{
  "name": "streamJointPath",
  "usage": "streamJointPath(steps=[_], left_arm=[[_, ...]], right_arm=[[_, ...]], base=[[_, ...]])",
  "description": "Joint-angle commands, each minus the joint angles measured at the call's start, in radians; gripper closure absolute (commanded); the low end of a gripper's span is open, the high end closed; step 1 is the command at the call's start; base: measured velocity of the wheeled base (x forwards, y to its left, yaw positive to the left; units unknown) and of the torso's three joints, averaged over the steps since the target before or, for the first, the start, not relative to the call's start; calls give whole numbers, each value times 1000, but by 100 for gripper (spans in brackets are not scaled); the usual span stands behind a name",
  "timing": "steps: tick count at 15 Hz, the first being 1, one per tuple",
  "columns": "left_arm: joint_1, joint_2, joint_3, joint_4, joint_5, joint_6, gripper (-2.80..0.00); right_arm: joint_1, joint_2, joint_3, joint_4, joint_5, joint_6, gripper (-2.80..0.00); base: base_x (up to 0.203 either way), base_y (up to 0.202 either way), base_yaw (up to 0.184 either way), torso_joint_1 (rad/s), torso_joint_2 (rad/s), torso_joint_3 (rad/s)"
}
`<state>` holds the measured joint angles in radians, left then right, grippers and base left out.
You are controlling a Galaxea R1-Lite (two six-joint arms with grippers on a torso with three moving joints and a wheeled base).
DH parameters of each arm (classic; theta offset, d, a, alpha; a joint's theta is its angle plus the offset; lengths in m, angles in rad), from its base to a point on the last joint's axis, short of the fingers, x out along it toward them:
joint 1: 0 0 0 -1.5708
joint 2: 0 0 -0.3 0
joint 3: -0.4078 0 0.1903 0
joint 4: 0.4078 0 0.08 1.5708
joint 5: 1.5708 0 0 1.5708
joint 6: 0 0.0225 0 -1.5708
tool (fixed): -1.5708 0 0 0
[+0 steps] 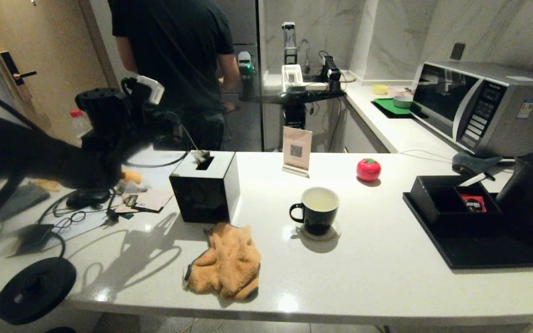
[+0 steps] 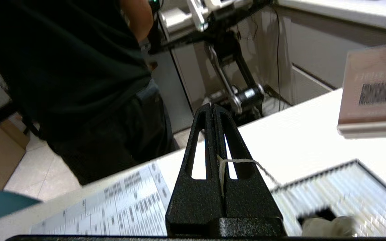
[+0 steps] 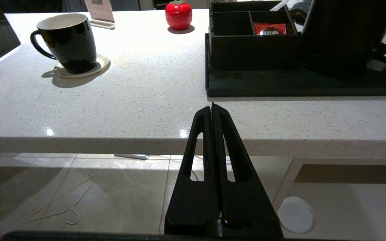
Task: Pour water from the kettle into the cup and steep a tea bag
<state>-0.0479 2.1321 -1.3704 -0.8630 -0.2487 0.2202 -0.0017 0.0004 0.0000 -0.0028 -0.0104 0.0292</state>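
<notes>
- Our left gripper [image 2: 213, 110] was shut on the tea bag's thin white string [image 2: 236, 161], above the black tissue box [image 1: 205, 187].
- The tea bag [image 1: 200, 156] looked light and floppy, so it would likely swing.
- Our right gripper [image 3: 212, 108] was shut and empty, higher than the table [image 3: 152, 100] top.

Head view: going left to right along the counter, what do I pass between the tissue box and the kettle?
Tissue box → cloth → QR card → cup → red tomato-shaped thing → compartment box → kettle.

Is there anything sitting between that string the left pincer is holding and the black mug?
Yes. The black tissue box stands on the counter between the left pincer, shut on the tea bag string, and the mug.
</notes>
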Motion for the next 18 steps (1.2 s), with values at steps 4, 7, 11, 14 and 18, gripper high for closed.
streamJointPath(steps=[4,7,11,14,18], left_arm=[[0,2,-21,-5,-1,1,0],[0,-1,-22,-6,-1,1,0],[-3,-3,-22,-5,-1,2,0],[-9,0,-60,4,-2,2,0],[-28,3,-70,9,-1,2,0]], right_arm=[[0,0,0,0,0,0,0],[0,0,0,0,0,0,0],[0,0,0,0,0,0,0],[0,0,0,0,0,0,0],[0,0,0,0,0,1,0]], base=[[0,0,0,0,0,0],[0,0,0,0,0,0],[0,0,0,0,0,0],[0,0,0,0,0,0],[0,0,0,0,0,0]])
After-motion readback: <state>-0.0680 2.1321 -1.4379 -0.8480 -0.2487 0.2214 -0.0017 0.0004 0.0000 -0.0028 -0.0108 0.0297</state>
